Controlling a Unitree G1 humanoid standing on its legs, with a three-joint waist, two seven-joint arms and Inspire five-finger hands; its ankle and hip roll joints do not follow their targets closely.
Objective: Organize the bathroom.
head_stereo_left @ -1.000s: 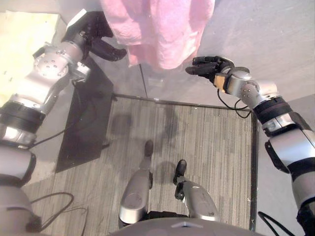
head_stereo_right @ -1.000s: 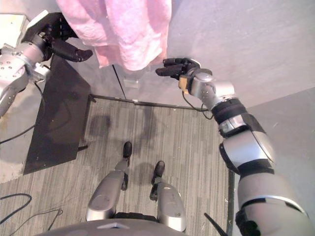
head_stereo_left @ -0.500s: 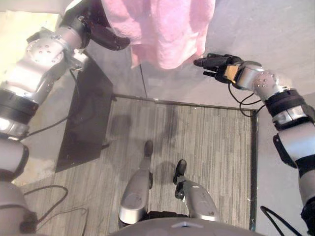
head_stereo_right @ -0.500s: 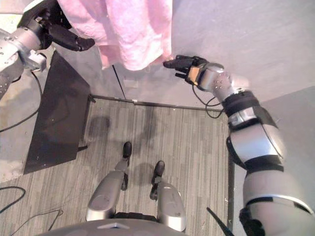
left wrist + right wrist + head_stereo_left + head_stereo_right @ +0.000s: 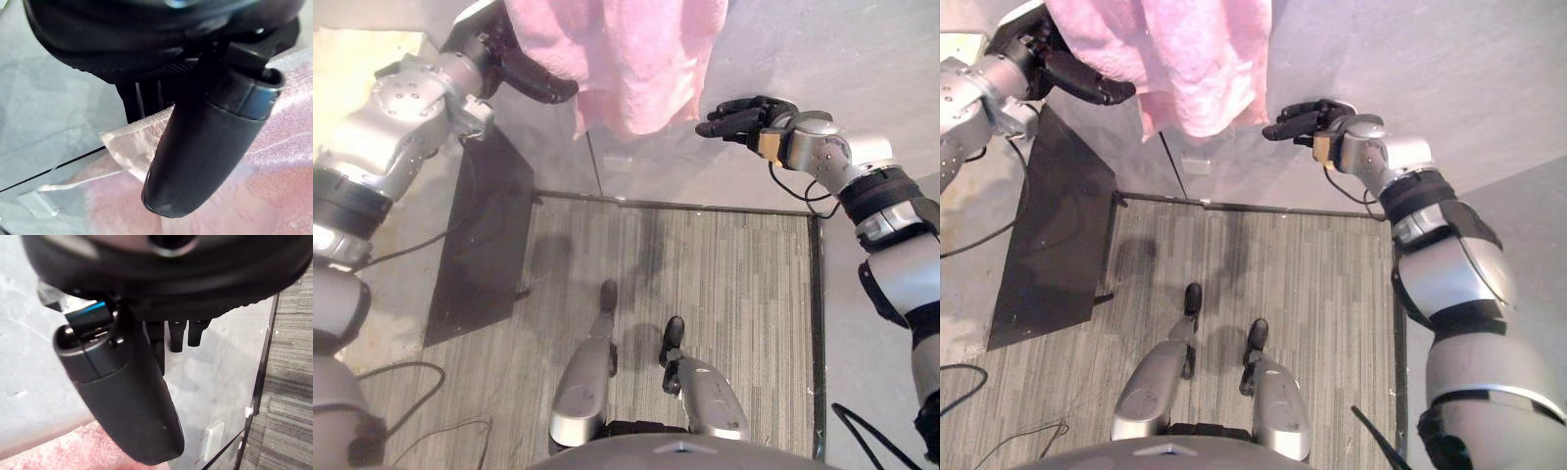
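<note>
Left hand [image 5: 514, 61] fingers were tucked behind the edge of the pink towel [image 5: 626, 59], thumb [image 5: 205, 147] laid over the front of the hem: read as still open around the towel's left edge, not yet gripping. In the left wrist view the stitched hem sat right between thumb and fingers. Right hand [image 5: 1307, 117] held nothing; fingers relaxed and mostly straight, pointing toward the towel's right lower corner, near it but not touching. Right wrist view confirmed an empty hand, with a bit of pink cloth just at the frame edge past the thumb.

Changes vs a second earlier: left hand went from thumb hovering just beside the towel edge to thumb over the cloth, and rose a little with it. Right hand climbed from below the towel's bottom corner to about level with it, swung closer half a second ago, then sat slightly back and higher. The towel itself hung in about the same place against the grey wall [image 5: 822, 59], drooping down from above the frame; what it hung from was out of view.

Meaning for the task: judged as neither side secured yet. Likely step in hand was getting both edges so the towel could be straightened or lifted off. Grey floor [image 5: 724, 284] and dark panel [image 5: 489, 235] below were unchanged.
</note>
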